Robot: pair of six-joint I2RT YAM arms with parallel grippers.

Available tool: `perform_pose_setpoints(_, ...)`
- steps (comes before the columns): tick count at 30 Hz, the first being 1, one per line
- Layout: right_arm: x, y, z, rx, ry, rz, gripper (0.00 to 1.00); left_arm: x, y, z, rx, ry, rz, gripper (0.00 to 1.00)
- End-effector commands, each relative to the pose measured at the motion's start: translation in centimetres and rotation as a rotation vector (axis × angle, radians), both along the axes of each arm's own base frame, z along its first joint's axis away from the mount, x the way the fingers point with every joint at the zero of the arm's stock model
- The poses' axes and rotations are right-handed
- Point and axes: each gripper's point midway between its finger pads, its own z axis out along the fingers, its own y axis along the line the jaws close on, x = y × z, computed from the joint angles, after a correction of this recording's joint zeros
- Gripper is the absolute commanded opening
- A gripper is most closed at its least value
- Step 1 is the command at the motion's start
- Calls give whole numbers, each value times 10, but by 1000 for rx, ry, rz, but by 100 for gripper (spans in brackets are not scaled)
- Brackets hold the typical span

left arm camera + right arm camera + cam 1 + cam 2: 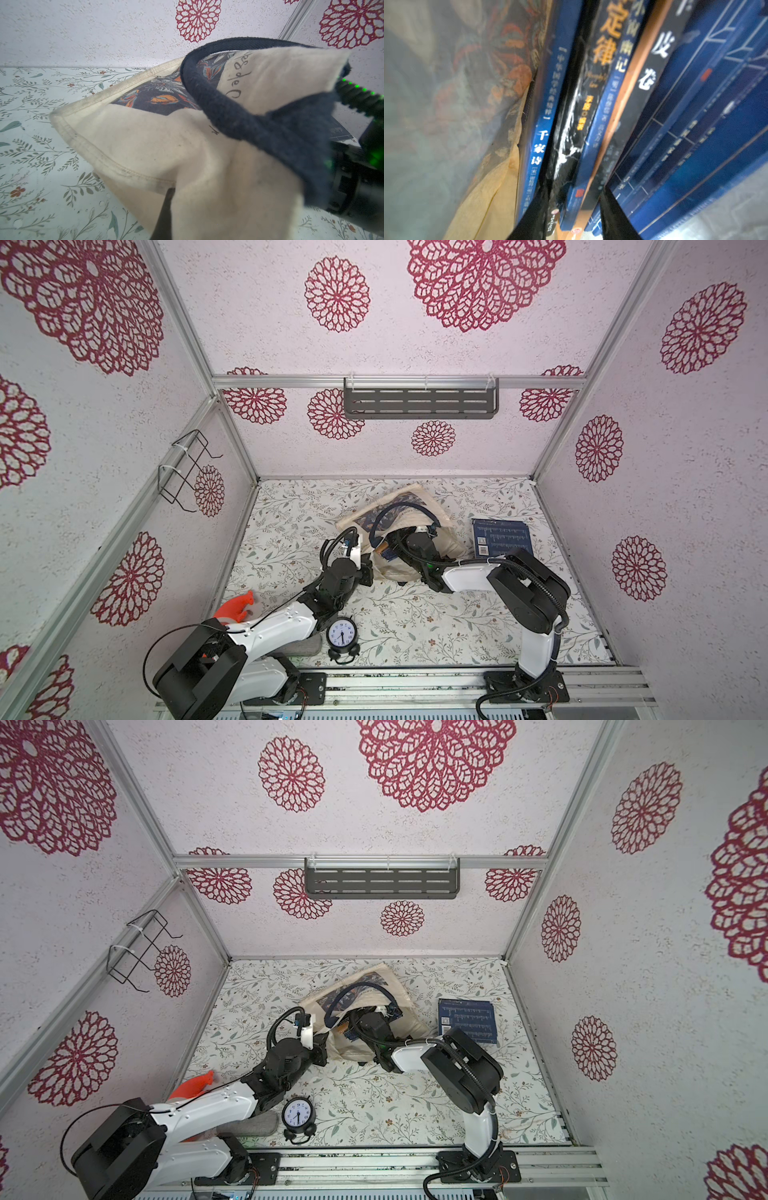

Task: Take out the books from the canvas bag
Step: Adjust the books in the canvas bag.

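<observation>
Left gripper (367, 569) is pinched shut on the bag (145, 145) rim, propping the mouth. Right gripper (574, 187) is inside the bag, jaws apart astride a few spines of the books (591, 99); can't tell if they bite. The spines run straight ahead of it, deeper into the bag. One book (503, 537) lies just right of the bag.

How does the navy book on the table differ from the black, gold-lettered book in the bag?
The navy book lies flat on the table; the black book sits spine-out among other books inside the canvas bag. The navy book shows a barcode, the black book gold lettering. Both are dark.
</observation>
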Motion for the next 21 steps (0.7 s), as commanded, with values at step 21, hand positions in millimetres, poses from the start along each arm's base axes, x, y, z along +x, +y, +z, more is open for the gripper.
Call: perform_pose_setpoints(21, 9, -16, 92, 234, -228, -12, 23, 2, -11, 14, -25, -36, -28, 0)
